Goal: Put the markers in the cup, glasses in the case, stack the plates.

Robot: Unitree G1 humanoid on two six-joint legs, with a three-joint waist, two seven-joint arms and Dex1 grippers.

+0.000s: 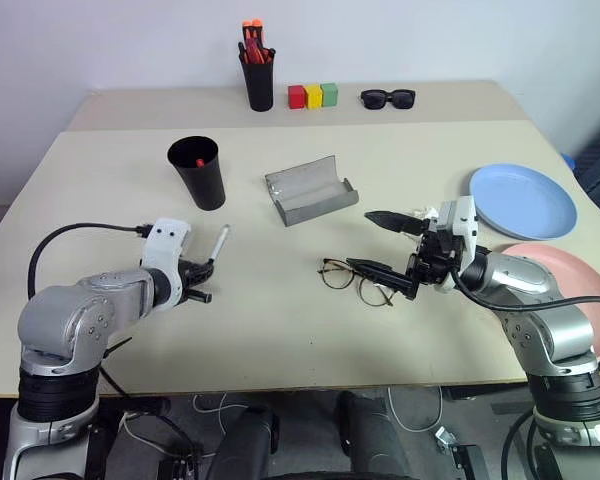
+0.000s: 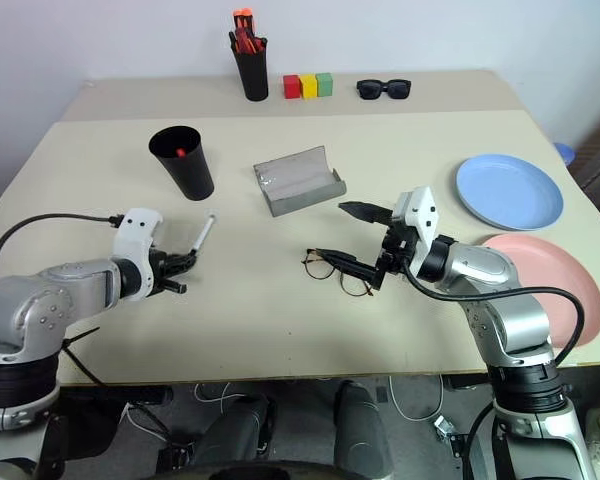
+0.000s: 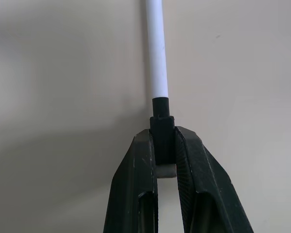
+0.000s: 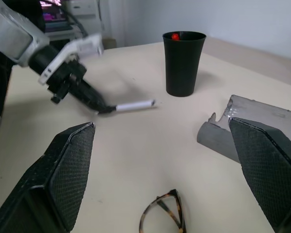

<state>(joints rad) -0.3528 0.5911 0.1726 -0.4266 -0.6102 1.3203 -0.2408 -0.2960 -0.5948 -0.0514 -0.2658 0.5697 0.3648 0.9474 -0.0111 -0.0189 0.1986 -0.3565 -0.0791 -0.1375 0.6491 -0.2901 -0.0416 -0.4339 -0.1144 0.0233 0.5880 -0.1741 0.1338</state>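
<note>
White-bodied marker (image 3: pixel 157 58), slim, with a black cap: it lies on the beige worktop (image 1: pixel 280 320), its capped end clamped between the closed black fingers of the left end effector (image 1: pixel 202 280). The tapered matte black cup (image 1: pixel 200 175) stands upright near it, a red cap showing inside. The right end effector (image 1: pixel 380 245) is spread wide and holds nothing, poised over the wire-frame glasses (image 1: pixel 355 280). The grey case (image 1: pixel 310 190) lies open beyond. Light blue plate (image 1: pixel 525 200) and salmon pink plate (image 1: pixel 570 275) sit side by side.
</note>
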